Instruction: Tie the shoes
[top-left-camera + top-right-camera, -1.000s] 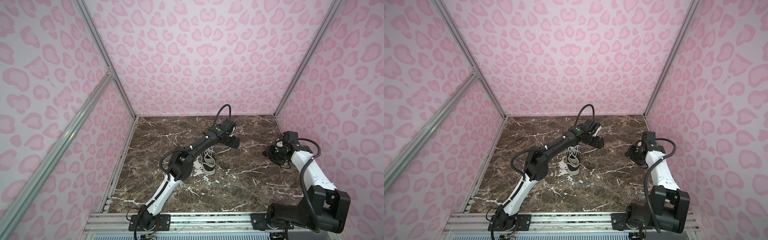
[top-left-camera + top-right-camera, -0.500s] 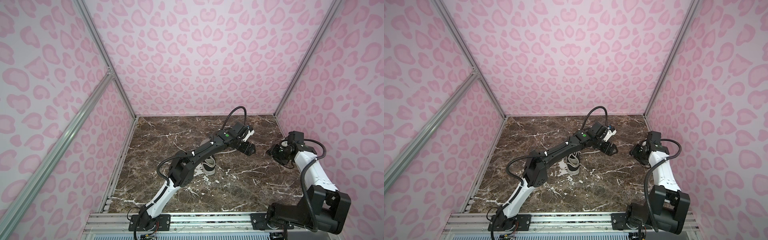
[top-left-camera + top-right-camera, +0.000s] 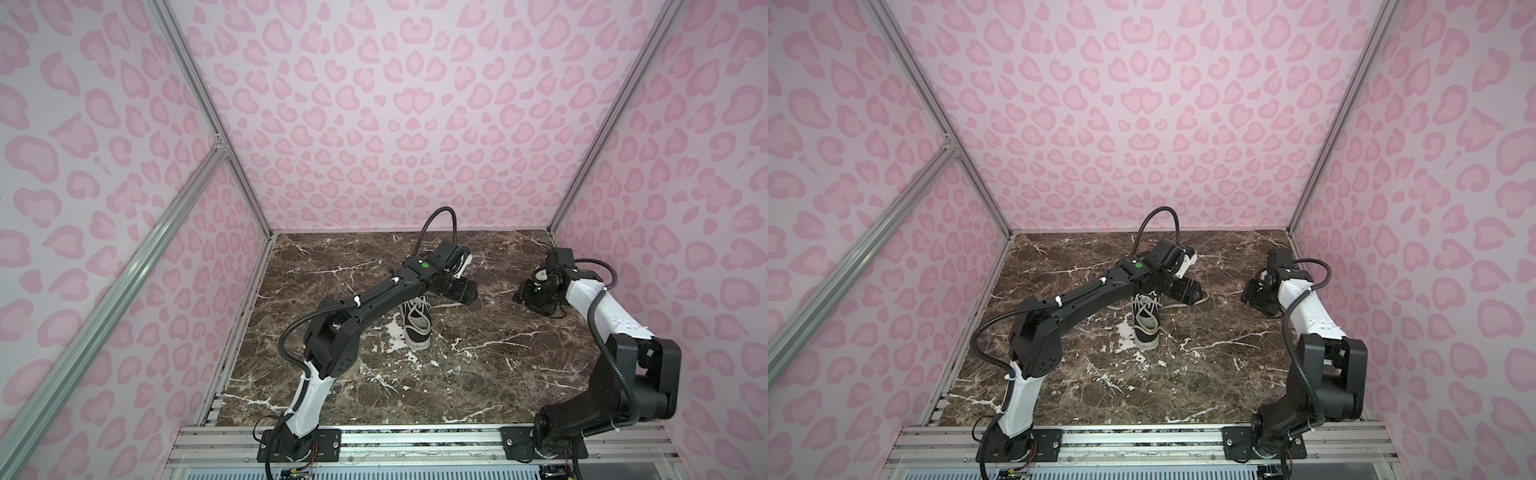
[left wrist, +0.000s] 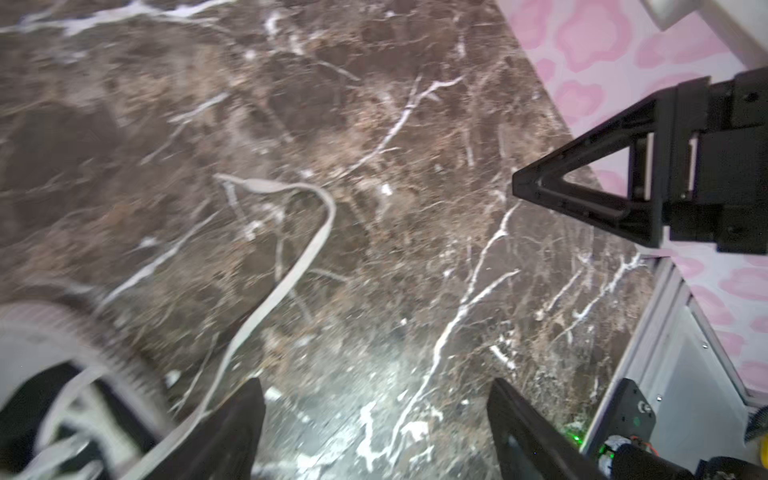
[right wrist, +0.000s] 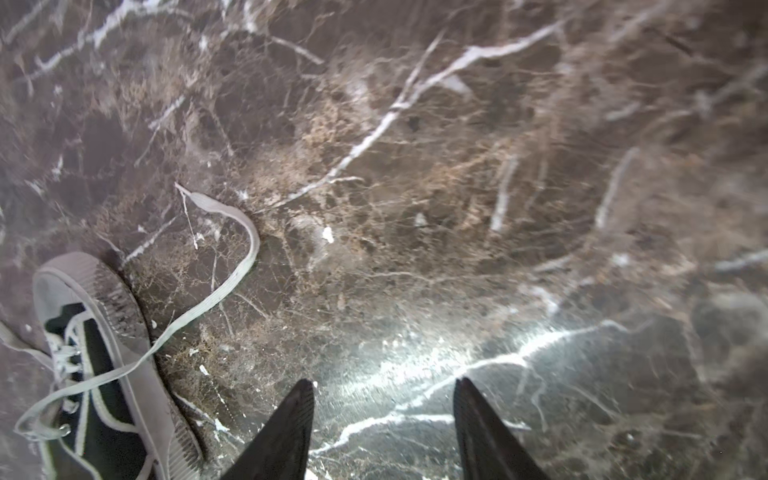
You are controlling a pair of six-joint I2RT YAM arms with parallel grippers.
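Observation:
The shoes show as one black sneaker (image 3: 417, 328) with a white toe cap, standing mid-table in both top views (image 3: 1146, 328). An off-white lace (image 3: 446, 305) trails from it to the right across the marble. My left gripper (image 3: 463, 291) hovers just right of the shoe's toe end, over that lace. Its wrist view shows my left gripper (image 4: 376, 382) open and empty, with the lace (image 4: 291, 266) curling ahead and the shoe (image 4: 50, 332) at the edge. My right gripper (image 3: 530, 297) hangs further right, near the wall. In its wrist view my right gripper (image 5: 384, 381) is open over bare marble, well clear of the shoe (image 5: 104, 374) and the lace (image 5: 232, 286).
The brown marble tabletop (image 3: 478, 374) is boxed in by pink patterned walls (image 3: 685, 249) on three sides. An aluminium rail (image 3: 415, 440) with both arm bases runs along the front edge. A black finger of the right gripper (image 4: 582, 195) shows in the left wrist view.
My left gripper swung out to the right, then came back toward the shoe, and its jaws narrowed slightly. My right gripper shifted a little to the left.

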